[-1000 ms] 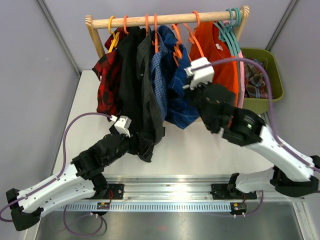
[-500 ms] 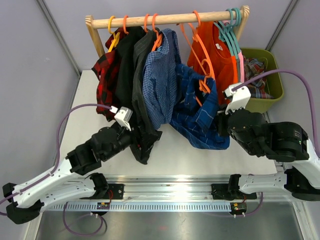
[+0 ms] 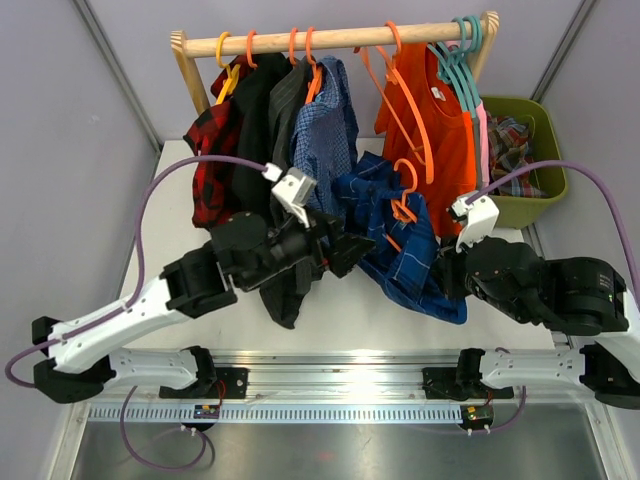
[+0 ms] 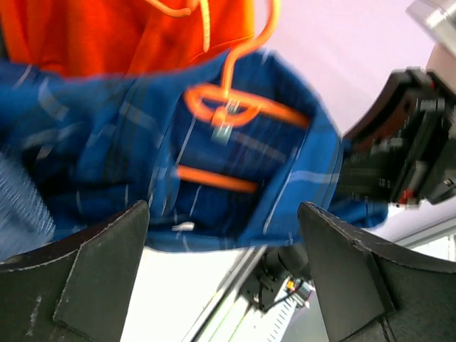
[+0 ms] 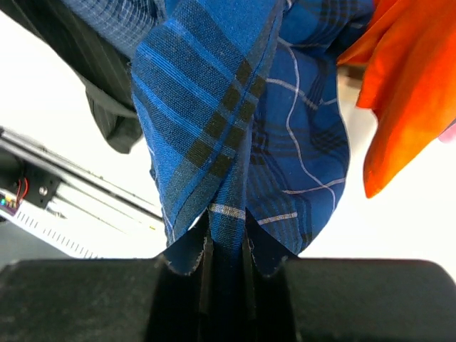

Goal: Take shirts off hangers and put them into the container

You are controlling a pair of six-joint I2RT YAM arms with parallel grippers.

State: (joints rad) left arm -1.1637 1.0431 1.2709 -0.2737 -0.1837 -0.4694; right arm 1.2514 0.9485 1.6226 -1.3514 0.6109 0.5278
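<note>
Top external view: one plaid shirt [image 3: 510, 160] already lies in the container [image 3: 553, 190] at the far right, and the dark blue plaid shirt [image 3: 405, 245] is off the wooden rail [image 3: 330, 38] and hangs low over the counter [image 3: 180, 215], with its orange hanger [image 3: 403, 195] not yet out of the collar. The right end effector [image 5: 224, 249] is pinched nearly closed on a fold of that shirt's shoulder. The left end effector [image 4: 224, 271] stands wide apart and holds nothing, facing the hanger. That hanger has to come out, and the red-black plaid, black, grey, light blue check, orange shirt [image 3: 450, 130] and pink ones remain on the rail. Room is tight: the orange shirt hangs between the held shirt and the container, and the rail's right post stands just beside the container's rim. The near counter looks freer for pulling the hanger out.
</note>
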